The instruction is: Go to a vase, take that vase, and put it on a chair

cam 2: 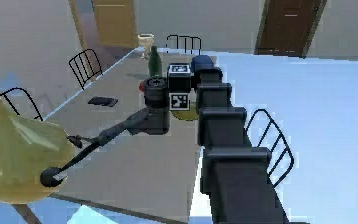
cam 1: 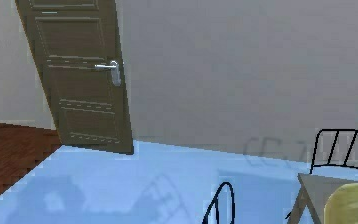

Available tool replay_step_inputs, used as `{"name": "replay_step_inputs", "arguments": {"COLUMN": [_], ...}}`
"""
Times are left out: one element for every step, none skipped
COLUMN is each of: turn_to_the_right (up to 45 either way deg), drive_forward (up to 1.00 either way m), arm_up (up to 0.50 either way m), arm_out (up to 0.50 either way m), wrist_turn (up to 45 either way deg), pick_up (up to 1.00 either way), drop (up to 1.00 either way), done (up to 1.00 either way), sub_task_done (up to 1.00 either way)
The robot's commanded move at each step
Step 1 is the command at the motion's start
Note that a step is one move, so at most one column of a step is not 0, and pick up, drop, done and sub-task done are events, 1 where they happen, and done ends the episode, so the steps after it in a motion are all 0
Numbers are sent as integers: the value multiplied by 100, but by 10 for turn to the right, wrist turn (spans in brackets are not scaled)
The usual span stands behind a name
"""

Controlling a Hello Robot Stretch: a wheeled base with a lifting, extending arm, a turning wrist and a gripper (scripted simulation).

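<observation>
Reaching toward the arm side view's lower left, the gripper [cam 2: 59, 165] ends just beside a large yellow rounded thing [cam 2: 17, 150] at the table [cam 2: 117, 165] edge. Whether it holds anything cannot be told. Whether that yellow thing is the vase cannot be told from its shape either. It sits at the left edge there and appears again in the forward view's lower right corner [cam 1: 352, 207]. Higher up the table stand a green bottle [cam 2: 153, 66] and a small pale vessel [cam 2: 144, 42], with a dark flat thing [cam 2: 103, 101] left of centre. Black wire chairs [cam 2: 84, 66] stand around the table. A brown door [cam 1: 82, 70] stands at the forward view's upper left.
</observation>
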Motion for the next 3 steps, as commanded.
{"name": "replay_step_inputs", "arguments": {"turn_to_the_right": [0,0,0], "drive_forward": [0,0,0], "arm_up": [-38,-32,0], "arm_out": [0,0,0], "wrist_turn": [0,0,0], "pick_up": [0,0,0], "drop": [0,0,100], "done": [0,0,0], "sub_task_done": [0,0,0]}}
